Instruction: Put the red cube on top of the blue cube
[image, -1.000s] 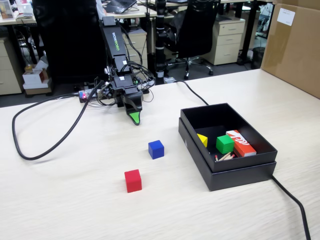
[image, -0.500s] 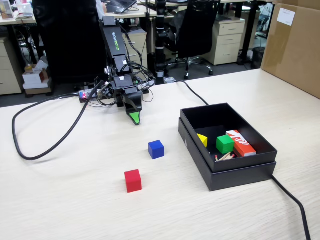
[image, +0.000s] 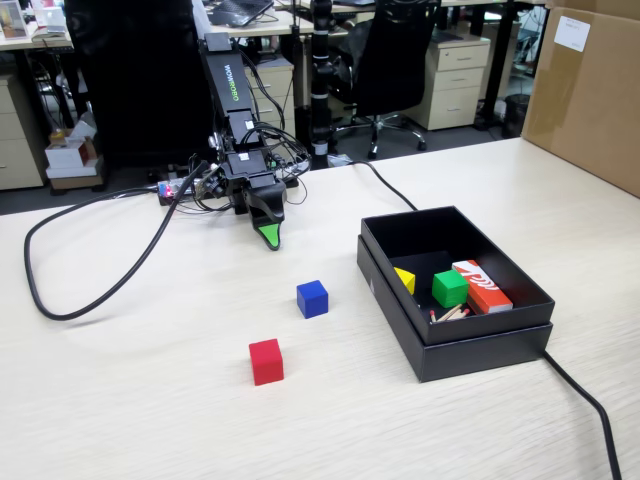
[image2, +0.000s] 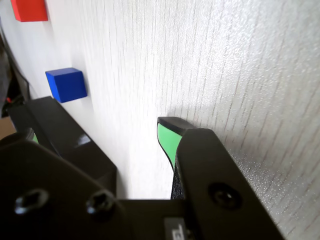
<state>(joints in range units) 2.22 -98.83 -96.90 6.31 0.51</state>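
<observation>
Pale wood-grain tabletop (image: 150, 400) filled the fixed view, with office chairs and drawer cabinets behind it. At the far left a black cable (image: 60, 300) looped across the surface toward the arm's base. Right of that loop, the black arm (image: 232, 110) leaned down so that the gripper (image: 270, 240), green at the tip, sat low over the table, touching neither cube. Only one green tip showed in the fixed view, and the wrist view showed one green-lined finger (image2: 167, 140) beside a dark jaw body, so I could not tell whether the jaws were spread or pressed together. Nearer the camera and straight in front of the gripper, the red cube (image: 266, 361) rested on the table; the blue cube (image: 312, 298) stood apart from it, further back and to the right. In the wrist view both cubes lay at the left edge, red (image2: 29, 10) above blue (image2: 66, 84). Further right sat a black box (image: 450, 345) holding a yellow piece (image: 405, 280), a green cube (image: 449, 288) and an orange-red box (image: 482, 285). A cardboard carton (image: 590, 90) stood at the far right.
</observation>
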